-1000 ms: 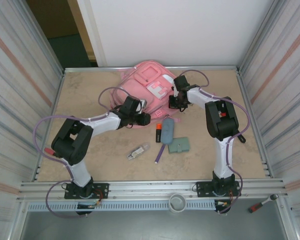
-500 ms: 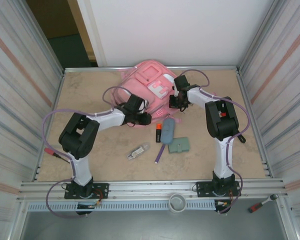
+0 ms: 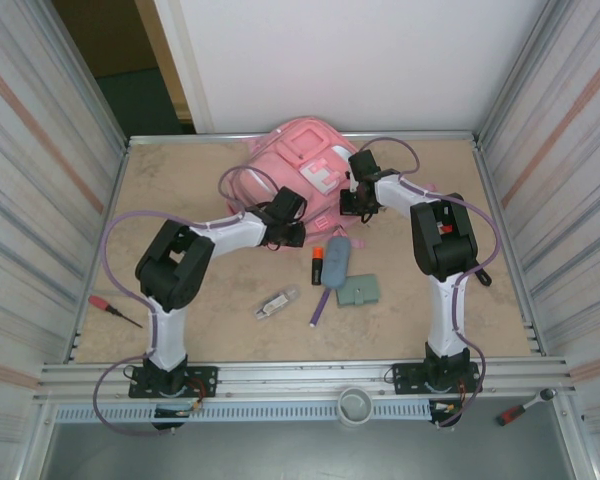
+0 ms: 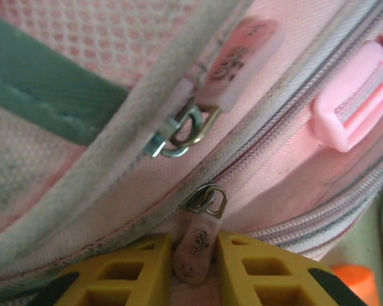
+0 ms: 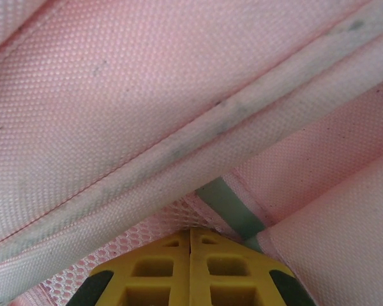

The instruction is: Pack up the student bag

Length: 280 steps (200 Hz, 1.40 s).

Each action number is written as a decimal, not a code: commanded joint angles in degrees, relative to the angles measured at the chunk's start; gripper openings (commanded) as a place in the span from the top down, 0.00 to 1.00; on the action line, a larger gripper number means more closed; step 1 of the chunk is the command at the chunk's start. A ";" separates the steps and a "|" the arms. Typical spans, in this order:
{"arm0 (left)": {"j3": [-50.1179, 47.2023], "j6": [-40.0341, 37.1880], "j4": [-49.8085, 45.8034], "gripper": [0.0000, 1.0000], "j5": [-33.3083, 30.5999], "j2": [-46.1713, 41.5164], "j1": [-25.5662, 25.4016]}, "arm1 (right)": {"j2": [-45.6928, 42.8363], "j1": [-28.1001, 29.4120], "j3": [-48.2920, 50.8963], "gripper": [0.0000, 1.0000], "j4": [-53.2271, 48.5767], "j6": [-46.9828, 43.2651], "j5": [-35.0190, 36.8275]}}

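The student bag (image 3: 298,160), a large pink backpack, lies at the back middle of the table. My left gripper (image 3: 292,230) is at its near edge. In the left wrist view its yellow fingers (image 4: 124,271) press on both sides of a pink zipper pull (image 4: 193,252) hanging from a metal ring on the lower zip. A second pull (image 4: 242,54) and a pink buckle (image 4: 351,105) lie higher on the bag (image 4: 83,38). My right gripper (image 3: 352,205) is at the bag's right side, with its fingertips (image 5: 190,233) together and pinching pink mesh of the bag (image 5: 115,95).
In front of the bag lie an orange highlighter (image 3: 318,265), a grey-blue pencil pouch (image 3: 337,267), a grey-green case (image 3: 358,291), a purple pen (image 3: 321,307) and a small clear item (image 3: 277,302). A red screwdriver (image 3: 110,308) lies by the left wall.
My left arm has reached further right, up to the bag, and its jaws have narrowed onto the zipper pull. The right arm has stayed put.
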<state>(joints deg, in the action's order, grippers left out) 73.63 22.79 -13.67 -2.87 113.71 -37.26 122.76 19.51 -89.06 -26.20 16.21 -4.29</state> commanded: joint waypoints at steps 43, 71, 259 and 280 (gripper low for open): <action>-1.40 -0.64 1.10 1.00 -3.90 3.75 -0.05 | 3.10 0.72 2.28 0.98 -6.58 -1.10 1.22; -5.54 -2.19 3.92 1.00 -2.17 -0.60 1.40 | 2.76 0.20 2.44 0.98 -6.50 -1.00 1.35; -21.64 -6.39 4.13 1.00 4.07 -19.56 12.34 | 5.52 -1.80 -0.25 1.00 -10.72 3.33 5.31; -22.80 -6.53 5.17 1.00 10.02 -22.44 13.34 | 5.03 -1.85 -0.17 1.00 -10.35 3.14 5.10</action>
<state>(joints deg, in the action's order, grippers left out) 52.99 17.12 -4.32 4.56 95.53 -26.13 123.94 19.59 -90.98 -28.99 18.04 -4.51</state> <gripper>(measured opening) 0.060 0.045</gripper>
